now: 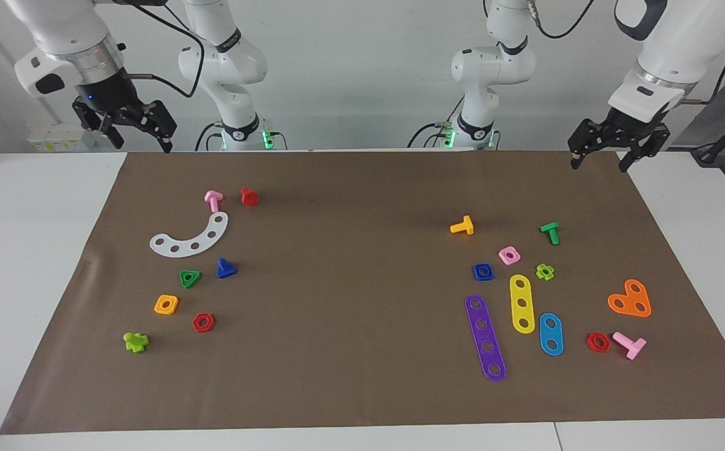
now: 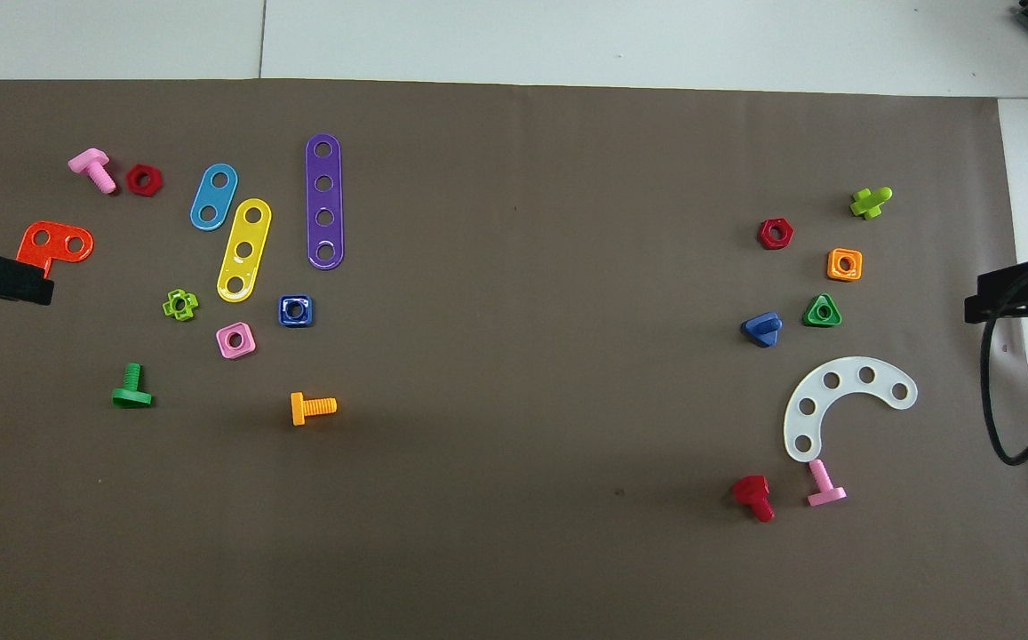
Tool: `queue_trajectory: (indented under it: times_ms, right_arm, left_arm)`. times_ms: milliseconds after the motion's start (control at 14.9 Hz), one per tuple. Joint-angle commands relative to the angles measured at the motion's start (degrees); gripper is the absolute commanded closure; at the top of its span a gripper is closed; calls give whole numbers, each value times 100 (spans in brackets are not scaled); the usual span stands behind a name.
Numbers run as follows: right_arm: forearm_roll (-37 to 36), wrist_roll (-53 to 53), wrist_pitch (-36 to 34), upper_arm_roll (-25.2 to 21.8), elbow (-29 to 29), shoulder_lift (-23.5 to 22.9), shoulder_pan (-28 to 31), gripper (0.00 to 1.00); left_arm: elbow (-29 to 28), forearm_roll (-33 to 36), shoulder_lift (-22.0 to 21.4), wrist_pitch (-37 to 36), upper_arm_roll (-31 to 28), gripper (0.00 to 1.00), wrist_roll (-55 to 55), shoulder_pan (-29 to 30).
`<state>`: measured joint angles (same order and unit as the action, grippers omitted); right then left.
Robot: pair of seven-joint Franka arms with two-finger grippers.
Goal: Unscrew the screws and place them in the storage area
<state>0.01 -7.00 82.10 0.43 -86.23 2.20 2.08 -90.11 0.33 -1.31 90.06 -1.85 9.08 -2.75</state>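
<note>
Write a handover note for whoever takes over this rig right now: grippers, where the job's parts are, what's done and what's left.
Right gripper: open, empty, raised over the mat's corner at the right arm's end.
Left gripper: open, empty, waiting over the mat's corner at the left arm's end.
Blue screw: lying loose on the mat in the storage area, beside the green nut and close to the white strip.
Done: the blue screw sits free in storage, joined to nothing.
Left: no screw looks threaded into any strip or nut, so probably nothing; check the loose bolts by the coloured strips.
</note>
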Motion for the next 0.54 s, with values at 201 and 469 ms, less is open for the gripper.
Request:
queue_trajectory:
  times_ms: [201,469]
  right_arm:
    - [-45,181,-124,89,115,-124,135,0]
    - [-45,129,-124,80,115,-115,126,0]
  left_arm:
    - [-156,-77,-159,-41,44,0,23,73]
    - [-156,-77,-159,-41,44,0,23,73]
